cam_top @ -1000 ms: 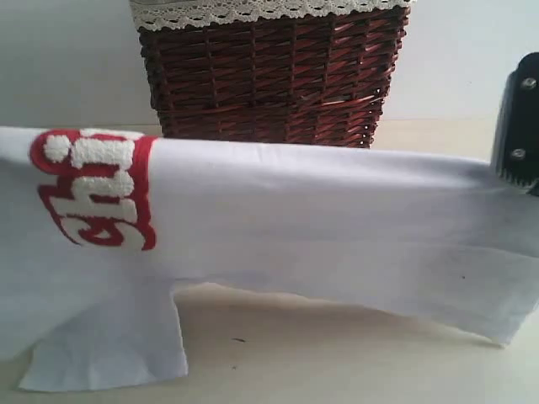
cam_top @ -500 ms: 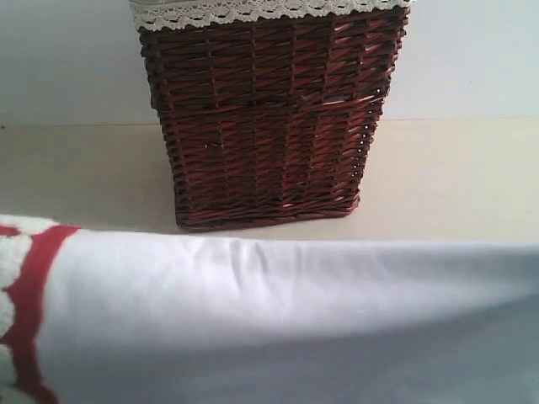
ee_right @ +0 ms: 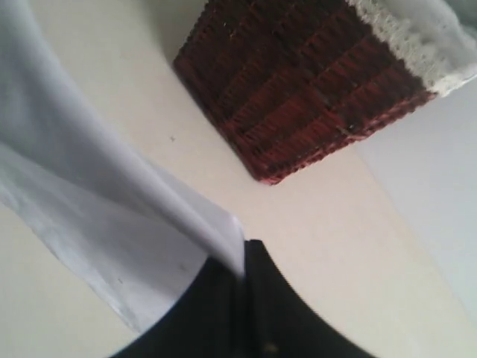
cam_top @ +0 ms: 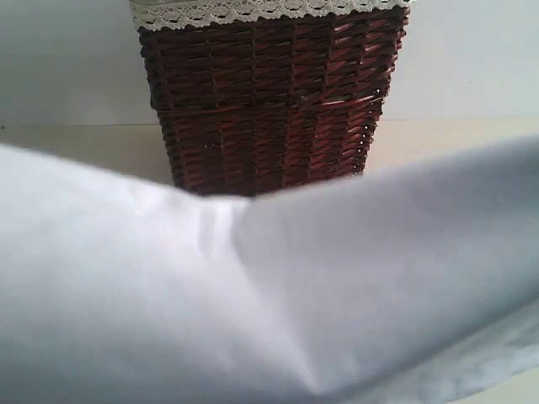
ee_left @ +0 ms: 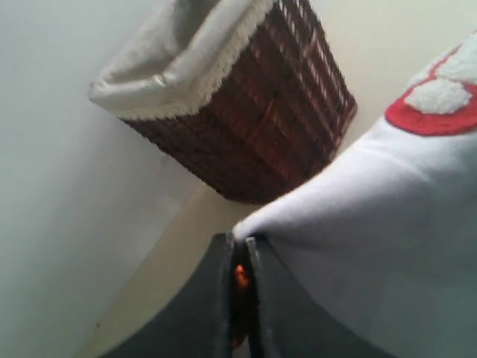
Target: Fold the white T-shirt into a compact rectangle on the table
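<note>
Now both arms hang over the desk, white T-shirt slung btwn them. The left gripper & right gripper each pinch tight on a cloth edge.

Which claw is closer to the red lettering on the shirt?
Left. The left gripper pinches the white T-shirt with the lettering close by; the right gripper pinches plain cloth, no lettering in its view.

The pale cream table is smooth, with a small dark speck on it. A dark red-brown wicker basket with a lace-trimmed cloth lining stands on it near the far edge, by the wall.
</note>
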